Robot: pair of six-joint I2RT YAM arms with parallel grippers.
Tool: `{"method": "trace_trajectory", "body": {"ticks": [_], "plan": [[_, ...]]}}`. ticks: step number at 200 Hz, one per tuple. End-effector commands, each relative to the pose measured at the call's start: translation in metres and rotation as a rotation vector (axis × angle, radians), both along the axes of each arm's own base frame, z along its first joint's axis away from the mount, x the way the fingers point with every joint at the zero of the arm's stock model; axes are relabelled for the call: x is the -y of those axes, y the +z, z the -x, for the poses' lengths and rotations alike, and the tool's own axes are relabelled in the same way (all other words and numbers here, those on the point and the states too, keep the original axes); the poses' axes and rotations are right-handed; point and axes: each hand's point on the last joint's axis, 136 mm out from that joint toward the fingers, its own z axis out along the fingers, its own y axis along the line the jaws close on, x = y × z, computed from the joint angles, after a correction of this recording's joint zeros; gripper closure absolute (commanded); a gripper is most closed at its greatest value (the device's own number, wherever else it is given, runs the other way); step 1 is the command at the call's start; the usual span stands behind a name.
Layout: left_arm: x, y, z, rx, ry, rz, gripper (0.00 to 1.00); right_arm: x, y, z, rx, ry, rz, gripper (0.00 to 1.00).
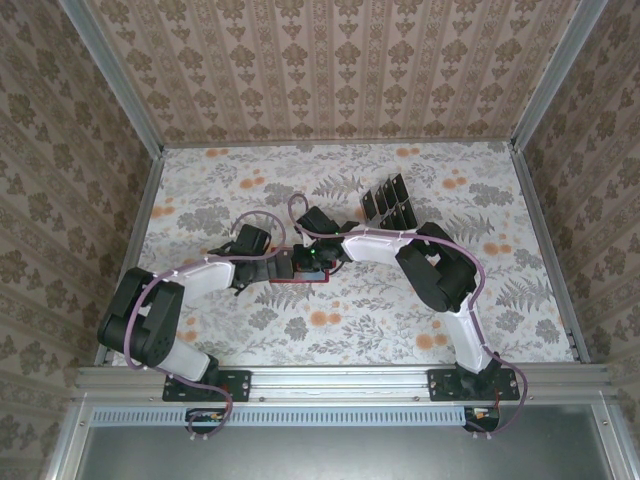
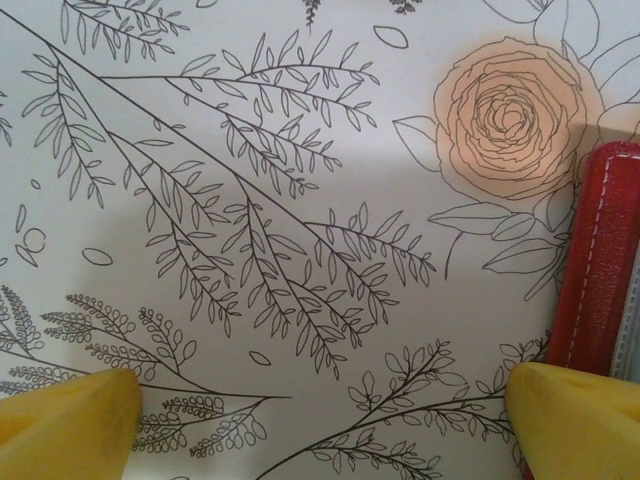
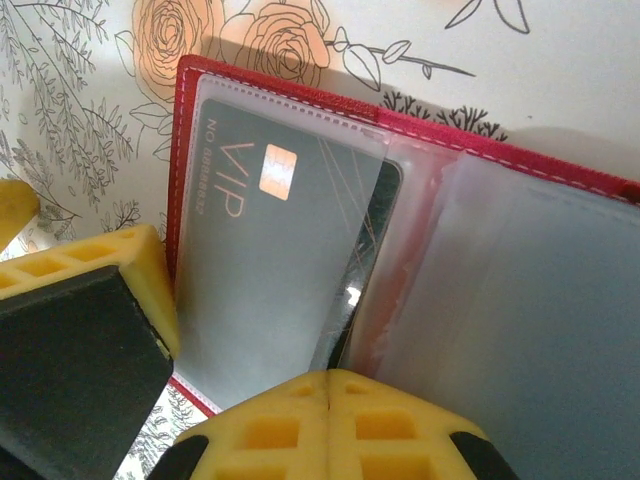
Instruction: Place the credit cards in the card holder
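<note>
The red wallet (image 3: pixel 185 150) lies open on the flowered surface (image 2: pixel 250 150), at the middle of the overhead view where both arms meet. A dark card (image 3: pixel 270 260) marked VIP sits in the clear pocket of the wallet's 9 o'clock leaf. It is almost home, with a thin dark strip at its 3 o'clock edge showing outside the plastic. The milky pockets toward 3 o'clock look empty.

More dark cards (image 1: pixel 398 188) stand in a rack (image 1: pixel 380 212) at 2 o'clock from the wallet.

The right tool (image 3: pixel 330 385) is clenched on nothing I can see, its tip by the card's 6 o'clock edge. The left tool (image 2: pixel 320 415) is spread wide, one finger just beside the wallet's red rim; I cannot tell if it touches.

The card looks light, stiff and slick, so it is best pinched at a short edge or nudged flat. The wallet looks soft, floppy and likely to slide, so it wants pinning at the rim.
</note>
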Motion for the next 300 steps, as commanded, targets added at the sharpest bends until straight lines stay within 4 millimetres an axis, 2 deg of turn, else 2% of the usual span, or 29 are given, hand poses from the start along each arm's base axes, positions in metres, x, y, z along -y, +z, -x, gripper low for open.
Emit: {"method": "trace_trajectory", "body": {"ticks": [1, 43, 78, 97, 102, 113, 126, 143, 175, 191, 197, 246, 300], "plan": [[0.006, -0.018, 0.020, -0.081, -0.017, 0.023, 0.02, -0.015, 0.000, 0.000, -0.020, 0.013, -0.056, 0.98], [-0.009, 0.009, 0.010, -0.005, 0.037, -0.019, 0.00, -0.013, 0.009, 0.000, -0.004, 0.014, -0.060, 0.97], [-0.014, 0.034, -0.001, 0.054, 0.060, -0.018, 0.00, -0.009, 0.034, -0.006, 0.039, 0.010, -0.084, 0.95], [-0.012, 0.045, -0.004, 0.079, 0.054, -0.009, 0.00, -0.002, 0.049, -0.010, 0.074, 0.003, -0.081, 0.87], [-0.021, 0.048, -0.007, 0.085, 0.081, -0.009, 0.00, 0.002, 0.051, -0.011, 0.082, -0.002, -0.073, 0.82], [-0.019, 0.054, -0.009, 0.099, 0.078, 0.002, 0.00, 0.010, 0.055, -0.014, 0.103, -0.006, -0.046, 0.71], [-0.017, 0.058, -0.010, 0.109, 0.067, 0.020, 0.00, 0.022, 0.054, -0.016, 0.120, -0.005, -0.001, 0.62], [-0.008, 0.061, -0.011, 0.120, 0.036, 0.060, 0.00, 0.038, 0.050, -0.021, 0.137, -0.004, 0.069, 0.54], [0.008, 0.064, -0.010, 0.146, -0.010, 0.133, 0.00, 0.054, 0.039, -0.030, 0.139, 0.009, 0.141, 0.51], [0.009, 0.064, -0.010, 0.147, -0.010, 0.138, 0.00, 0.055, 0.037, -0.033, 0.141, 0.015, 0.149, 0.51], [0.019, 0.064, -0.006, 0.145, -0.042, 0.141, 0.00, 0.054, 0.035, -0.034, 0.139, 0.017, 0.151, 0.51], [0.032, 0.058, -0.001, 0.131, -0.071, 0.152, 0.00, 0.046, 0.028, -0.038, 0.129, 0.023, 0.131, 0.52], [0.041, 0.053, 0.003, 0.124, -0.094, 0.153, 0.00, 0.037, 0.010, -0.031, 0.080, 0.031, 0.115, 0.53]]}}
